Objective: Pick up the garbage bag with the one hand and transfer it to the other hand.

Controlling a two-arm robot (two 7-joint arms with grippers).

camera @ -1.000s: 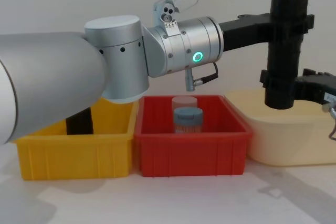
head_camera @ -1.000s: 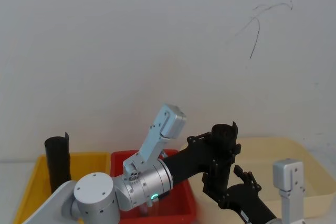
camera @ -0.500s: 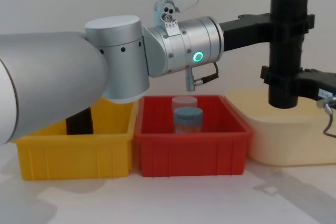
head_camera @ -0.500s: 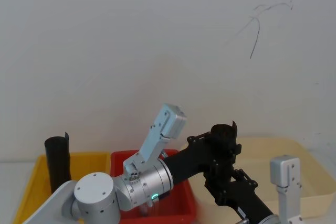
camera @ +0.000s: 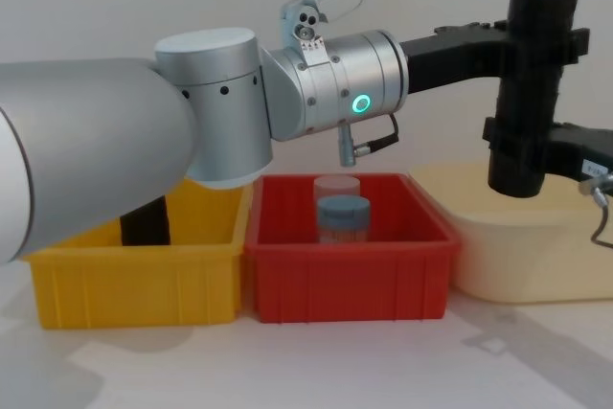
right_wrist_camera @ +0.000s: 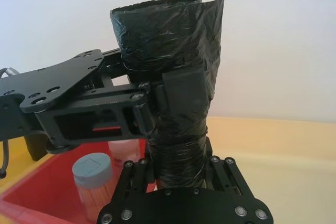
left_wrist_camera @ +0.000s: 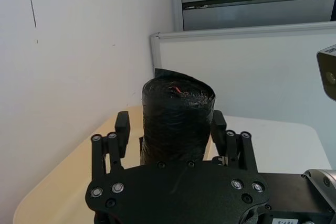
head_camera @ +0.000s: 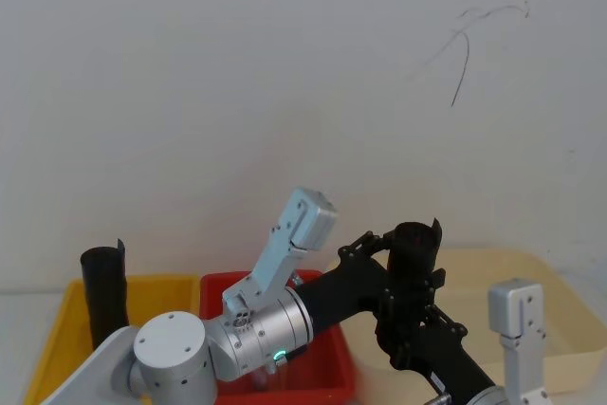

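The garbage bag [head_camera: 415, 253] [camera: 536, 74] is a black roll held nearly upright in the air over the cream bin [camera: 508, 246], its top leaning slightly to the right. My left gripper [camera: 541, 40] [left_wrist_camera: 170, 129] reaches across from the left and is open around the roll's upper half. My right gripper [camera: 517, 146] [right_wrist_camera: 181, 163] comes in from the right edge and is shut on the lower part, just under the left one. In the right wrist view the garbage bag [right_wrist_camera: 173, 40] rises between both sets of fingers.
A red bin [camera: 345, 265] in the middle holds two lidded jars [camera: 342, 217]. On the left, a yellow bin [camera: 134, 280] contains another black roll [head_camera: 104, 291] with a jagged rim. My left arm's big silver body [camera: 239, 102] spans above the yellow and red bins.
The right gripper has closed in on the bag's lower part. The bag's top and the left gripper have shifted right, so the roll now leans slightly.
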